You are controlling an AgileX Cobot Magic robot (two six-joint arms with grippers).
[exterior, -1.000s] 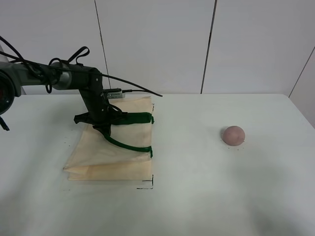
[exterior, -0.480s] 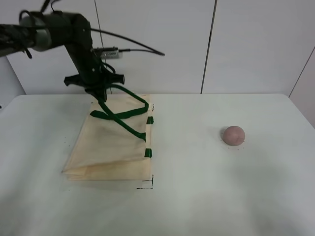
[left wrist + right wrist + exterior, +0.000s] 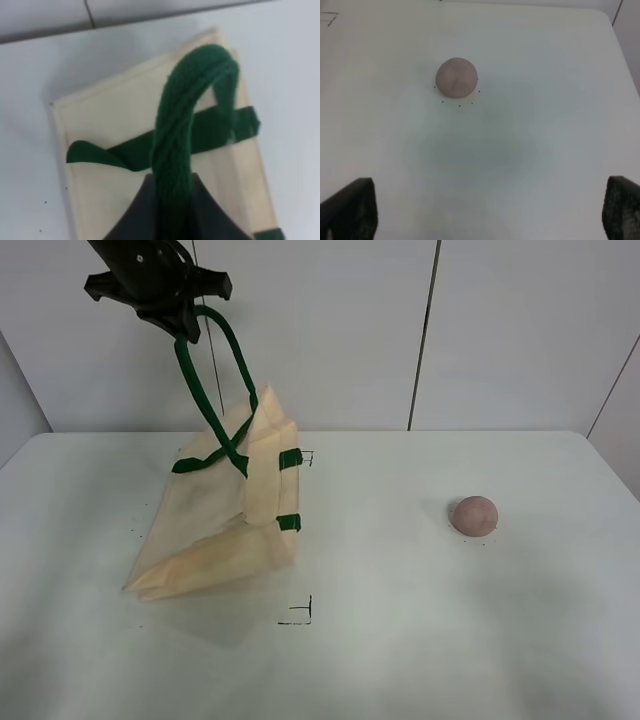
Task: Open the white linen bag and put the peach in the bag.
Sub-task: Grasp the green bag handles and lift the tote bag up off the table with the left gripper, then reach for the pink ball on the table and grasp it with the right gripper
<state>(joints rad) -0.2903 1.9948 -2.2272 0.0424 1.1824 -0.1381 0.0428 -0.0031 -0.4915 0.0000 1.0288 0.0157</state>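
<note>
Nearest, a black corner mark (image 3: 300, 615) sits on the tabletop (image 3: 420, 640) just in front of the white linen bag (image 3: 215, 530), whose near edge rests down while its mouth end hangs raised. Well apart from the bag, toward the right arm's side, lies the peach (image 3: 474, 515), with the right tool (image 3: 487, 212) spread wide and empty, short of it. Farthest, high above the bag, the left tool (image 3: 185, 325) is clamped tight on one dark green handle (image 3: 208, 390).

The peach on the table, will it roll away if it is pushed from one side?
Probably yes: the peach looks round and lies free on the flat table. Its matte skin likely grips well.
</note>
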